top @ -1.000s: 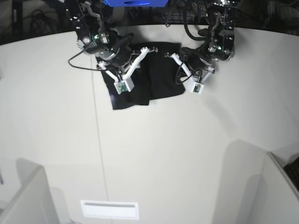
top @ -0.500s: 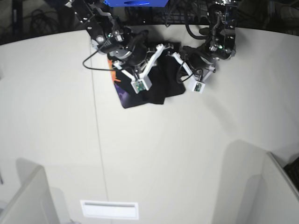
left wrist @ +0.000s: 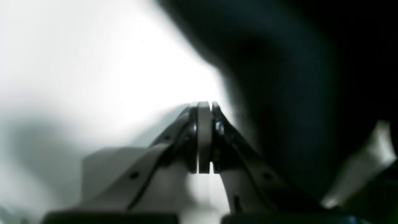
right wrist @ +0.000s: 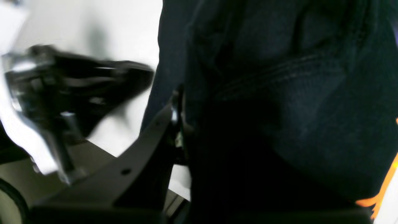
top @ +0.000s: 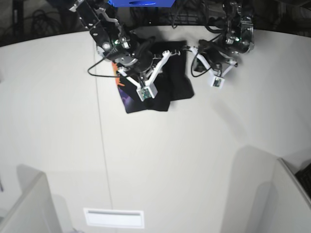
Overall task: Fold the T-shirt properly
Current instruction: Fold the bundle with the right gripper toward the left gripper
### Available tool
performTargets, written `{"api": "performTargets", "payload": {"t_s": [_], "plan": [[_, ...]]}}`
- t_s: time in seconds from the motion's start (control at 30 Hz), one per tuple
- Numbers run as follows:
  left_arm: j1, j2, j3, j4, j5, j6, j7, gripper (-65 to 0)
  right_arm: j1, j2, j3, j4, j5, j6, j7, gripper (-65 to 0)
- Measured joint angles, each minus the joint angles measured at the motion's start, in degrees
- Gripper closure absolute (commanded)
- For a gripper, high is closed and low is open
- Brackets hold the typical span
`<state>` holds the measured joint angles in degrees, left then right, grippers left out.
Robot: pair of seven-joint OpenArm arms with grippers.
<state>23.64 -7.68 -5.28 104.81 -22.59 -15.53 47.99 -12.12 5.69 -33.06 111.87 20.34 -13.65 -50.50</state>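
The T-shirt (top: 167, 82) lies bunched on the pale surface (top: 160, 165) near its far edge, a dark heap with a strip of purple and orange print showing at the side toward the base view's left. The right claw (top: 171, 50) reaches over the heap from that same side, its white fingers spread across the top of the cloth; in the right wrist view the black fabric (right wrist: 279, 93) fills most of the frame and drapes right against the dark finger (right wrist: 149, 137), with an orange sliver of print at the lower right edge. The claw is pinched nearly together on a fold of the T-shirt – the cloth hangs from between the fingers rather than lying flat. The left claw (top: 191, 47) sits at the other side of the T-shirt, just beside its far corner; whether it touches the cloth cannot be told from the base view. In the left wrist view its tips (left wrist: 204, 107) are pressed flat together with nothing between them, bright surface to one side and the dark, blurred mass of the T-shirt (left wrist: 295, 93) to the other – closed and empty. A pale rectangular label (top: 114, 218) lies on the surface well apart from the T-shirt, near the front edge
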Motion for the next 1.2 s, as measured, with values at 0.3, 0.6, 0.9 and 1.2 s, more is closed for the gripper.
{"api": "performTargets", "payload": {"t_s": [0.3,0.6,0.9,1.2], "plan": [[6.9,-3.4,-9.8,1.5,-0.6,-0.3,-0.9,0.0,-0.1,-0.3,-0.4,0.0,0.2,-3.3,0.0,0.0],[7.8,-3.3,-11.5,1.6,-0.6,-0.5,-1.0,0.0,-0.3,-2.3,-0.4,-1.4,0.2,-3.3,0.0,-4.2],[7.9,-4.5,-13.7,1.6,-0.7,-0.8,-0.5,0.0,-0.2,-2.3,-0.5,-1.4,0.2,-3.3,0.1,-38.3],[7.9,-4.4,-28.5,1.6,-0.4,-0.8,-0.5,0.0,2.6,-1.8,-8.3,-1.3,0.2,-3.4,-0.6,-38.3]]}}
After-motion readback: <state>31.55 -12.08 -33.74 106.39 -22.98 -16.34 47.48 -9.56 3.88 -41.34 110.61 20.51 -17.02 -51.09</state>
